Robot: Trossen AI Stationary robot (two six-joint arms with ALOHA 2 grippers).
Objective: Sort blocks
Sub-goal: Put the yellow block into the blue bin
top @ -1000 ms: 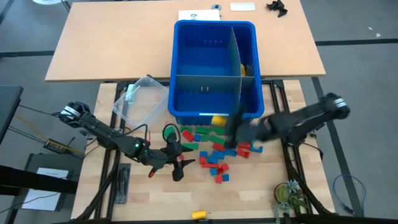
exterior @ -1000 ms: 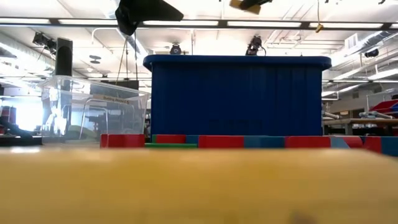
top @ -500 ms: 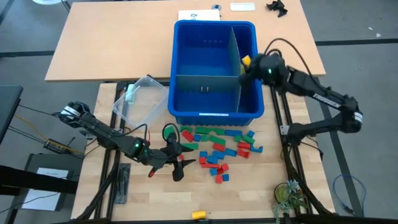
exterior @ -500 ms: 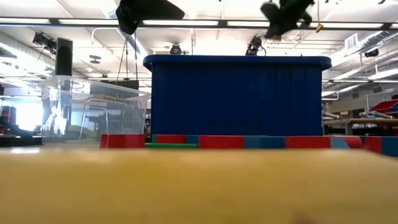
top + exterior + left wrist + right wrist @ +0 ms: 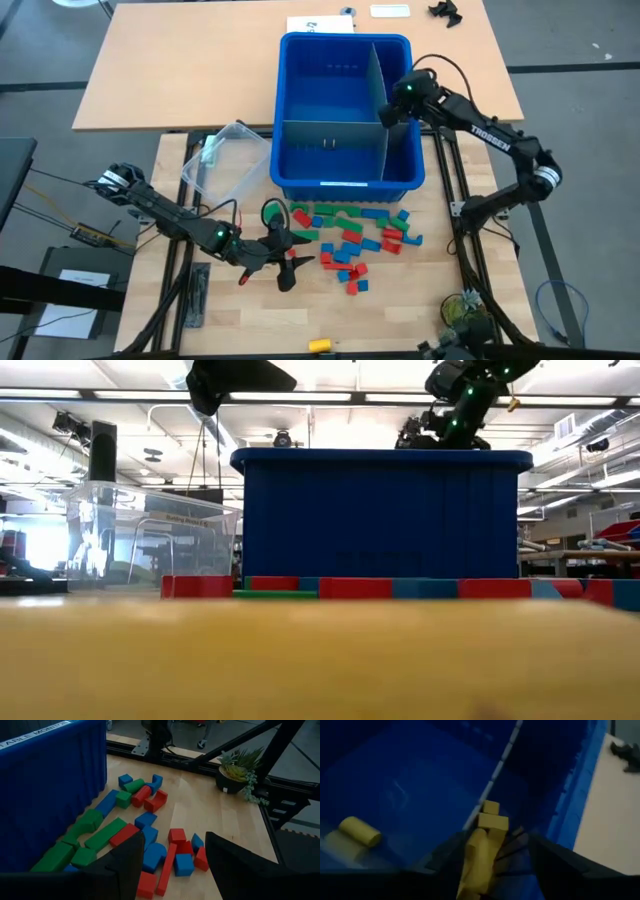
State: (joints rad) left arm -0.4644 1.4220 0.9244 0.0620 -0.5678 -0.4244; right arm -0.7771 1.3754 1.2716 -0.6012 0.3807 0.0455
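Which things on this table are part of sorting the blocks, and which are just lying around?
Part of the job: the loose blocks in front of the bin; yellow blocks in the blue bin; right gripper above the bin; left gripper beside the pile.

Lying about: clear tub; potted plant; stray yellow piece.

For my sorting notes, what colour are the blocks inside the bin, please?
Yellow blocks, clearest in the right wrist view.

We see the long yellow plastic block (image 5: 479, 862) blurred, its lower end cut off between the dark fingers (image 5: 560, 865).
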